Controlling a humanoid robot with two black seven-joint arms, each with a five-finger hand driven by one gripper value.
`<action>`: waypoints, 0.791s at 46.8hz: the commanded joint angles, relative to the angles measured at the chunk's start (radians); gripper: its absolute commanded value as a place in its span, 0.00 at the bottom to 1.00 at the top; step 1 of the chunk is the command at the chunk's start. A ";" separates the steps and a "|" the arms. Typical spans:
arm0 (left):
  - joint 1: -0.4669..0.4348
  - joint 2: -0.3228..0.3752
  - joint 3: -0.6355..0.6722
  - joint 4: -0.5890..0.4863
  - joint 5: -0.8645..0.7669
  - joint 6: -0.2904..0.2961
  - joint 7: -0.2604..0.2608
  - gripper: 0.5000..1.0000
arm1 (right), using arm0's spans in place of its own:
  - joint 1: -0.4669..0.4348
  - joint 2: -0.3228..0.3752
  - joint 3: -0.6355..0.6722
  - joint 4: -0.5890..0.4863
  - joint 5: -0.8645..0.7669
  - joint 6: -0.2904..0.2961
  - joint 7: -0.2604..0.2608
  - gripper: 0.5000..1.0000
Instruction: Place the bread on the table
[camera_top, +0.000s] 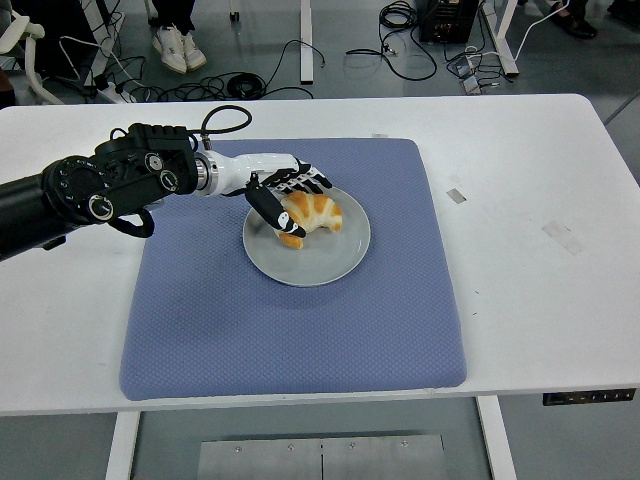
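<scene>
Fingers (305, 183) of the left hand (280, 190) curl around the bread (312, 213), thumb on its near left side and the others over its far edge, grasping it. The bread, a golden croissant, sits on the upper middle part of the grey plate (322, 258). The plate rests on a blue mat (300, 330), which covers the middle of the white surface (540, 260). The black left arm (100, 185) comes in from the left. Cables lie on the floor beyond.

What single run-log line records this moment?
left robot hand: closing on bread | bread: on plate | plate: on blue mat | right arm: unseen
</scene>
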 joint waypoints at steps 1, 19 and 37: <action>0.000 0.001 0.001 0.000 0.000 0.000 0.000 0.70 | 0.000 0.000 0.000 0.001 0.000 0.000 0.000 1.00; -0.003 0.008 0.001 0.000 -0.002 -0.001 0.000 0.46 | 0.000 0.000 0.000 0.000 0.000 0.000 0.000 1.00; -0.003 0.012 0.003 -0.002 -0.002 -0.007 -0.002 0.29 | 0.000 0.000 0.000 0.000 0.000 0.000 0.000 1.00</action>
